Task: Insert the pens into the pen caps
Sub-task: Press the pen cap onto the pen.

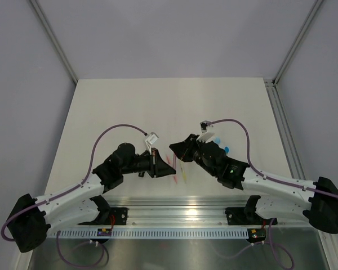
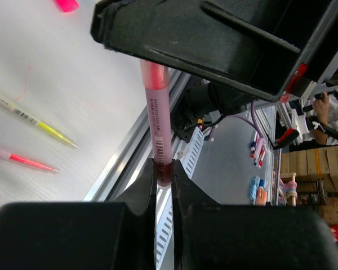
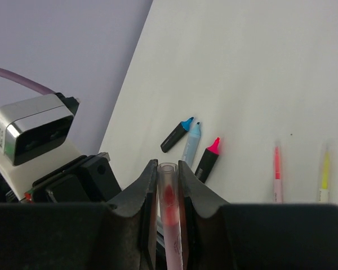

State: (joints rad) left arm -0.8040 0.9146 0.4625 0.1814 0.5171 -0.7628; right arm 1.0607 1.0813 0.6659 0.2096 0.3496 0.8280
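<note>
A thin pink pen [image 2: 159,112] spans the gap between my two grippers above the table. My left gripper [image 2: 164,169] is shut on its rear end. My right gripper [image 3: 168,169] is shut on a clear pen cap [image 3: 169,183], and the pen's red tip shows inside that cap. In the top view both grippers, left [image 1: 168,163] and right [image 1: 177,149], meet at the table's near middle. On the table lie a black marker with a blue tip [image 3: 176,135], a pale-blue marker [image 3: 192,142], a black marker with a pink tip [image 3: 208,159], a pink pen [image 3: 277,171] and a yellow pen [image 3: 324,174].
A bright pink cap [image 2: 66,4] lies at the top edge of the left wrist view. The yellow pen [image 2: 34,121] and pink pen [image 2: 22,160] rest near the table's front rail [image 1: 174,202]. Grey walls enclose the white table [image 1: 169,107].
</note>
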